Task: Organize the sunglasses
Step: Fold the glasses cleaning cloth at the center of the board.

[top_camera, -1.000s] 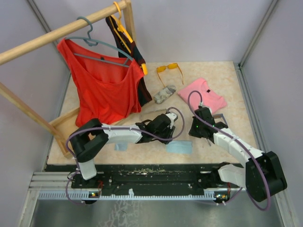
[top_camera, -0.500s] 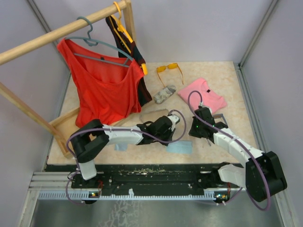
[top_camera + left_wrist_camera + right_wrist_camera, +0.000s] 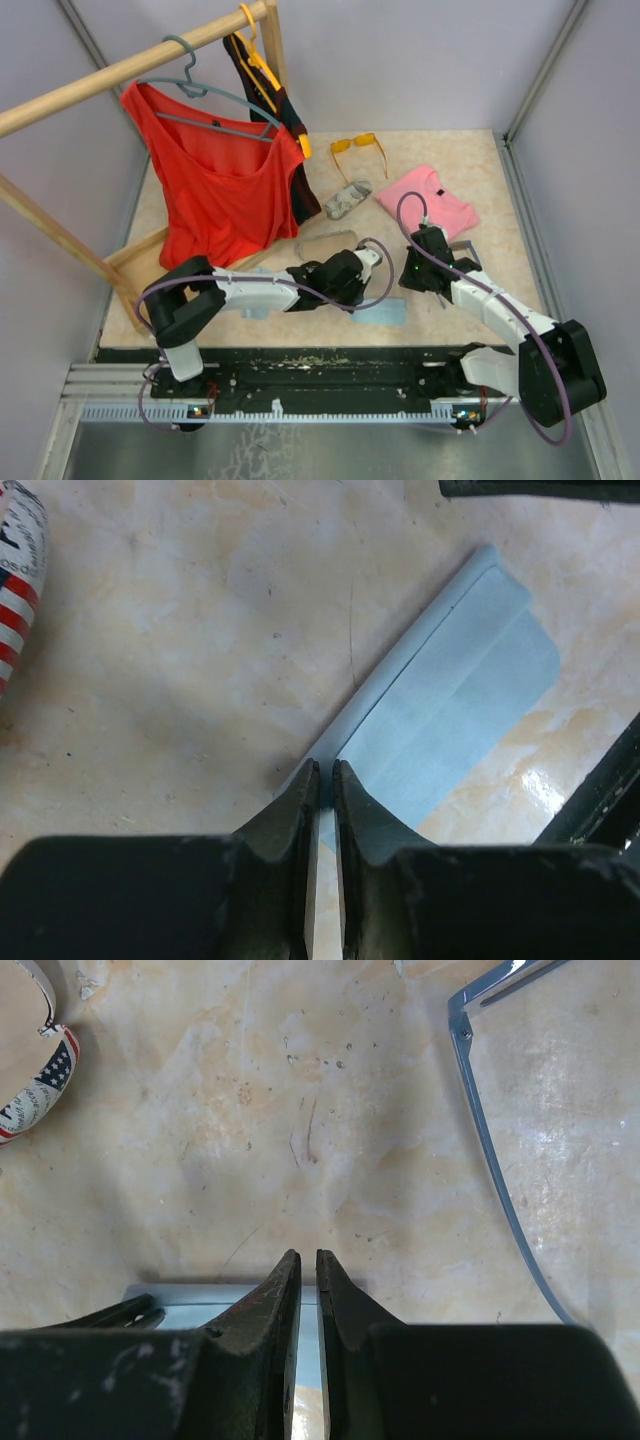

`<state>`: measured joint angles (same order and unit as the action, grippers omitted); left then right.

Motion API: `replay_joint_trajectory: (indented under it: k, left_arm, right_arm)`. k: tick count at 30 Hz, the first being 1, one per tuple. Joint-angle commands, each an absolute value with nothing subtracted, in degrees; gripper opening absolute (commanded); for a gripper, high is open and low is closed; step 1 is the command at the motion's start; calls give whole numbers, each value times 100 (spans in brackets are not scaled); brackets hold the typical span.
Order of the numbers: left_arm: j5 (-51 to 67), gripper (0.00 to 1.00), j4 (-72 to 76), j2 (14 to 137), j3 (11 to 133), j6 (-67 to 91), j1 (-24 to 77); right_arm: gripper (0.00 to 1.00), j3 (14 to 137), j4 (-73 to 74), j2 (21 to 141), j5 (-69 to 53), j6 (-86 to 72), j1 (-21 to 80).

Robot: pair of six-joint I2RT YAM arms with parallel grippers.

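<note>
**Two pairs of sunglasses on the table, both grippers low at a blue cloth**

The orange-lensed sunglasses (image 3: 358, 146) lie unfolded close to the far edge of the table (image 3: 450, 150), about midway along it, with the thin arms pointing toward the near edge. The greyish-lilac sunglasses (image 3: 459, 1018) lie in the right half of the table, just beside the right gripper (image 3: 302, 1260) on its right-edge side; only a thin frame line and one hinge show in the right wrist view.

The right gripper's fingers are drawn together to a thin slit. They do not pinch the cloth edge beneath them.

The left gripper (image 3: 325, 775) is at the near edge, its fingers closed on the corner of a folded light-blue cloth (image 3: 450, 710) that lies flat on the table. A second light-blue cloth (image 3: 255, 310) lies farther left along the same edge.

A flag-patterned case (image 3: 325, 243) lies open near the table's middle, and a pale patterned case (image 3: 348, 200) lies between it and the orange pair. A pink garment (image 3: 428, 200) is spread to their right. A red top (image 3: 215, 190) hangs from a wooden rack (image 3: 130, 65) over the left side.
</note>
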<state>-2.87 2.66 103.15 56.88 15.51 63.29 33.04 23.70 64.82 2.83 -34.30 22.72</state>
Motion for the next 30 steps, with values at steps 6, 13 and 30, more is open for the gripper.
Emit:
replay_joint_trajectory:
  k: [6,13,30]
  left_arm:
    - [-61,15,782,9851,5259,1138,6476]
    - [125,18,909,9823,5132,1045,6506]
    - [485,18,1089,9708,4941,847,6642]
  right_arm:
    - [12,3340,2279,6351,290,-3459,2304]
    - [12,3334,2318,6346,282,-3457,2303]
    - [12,3332,2356,6270,272,-3459,2303]
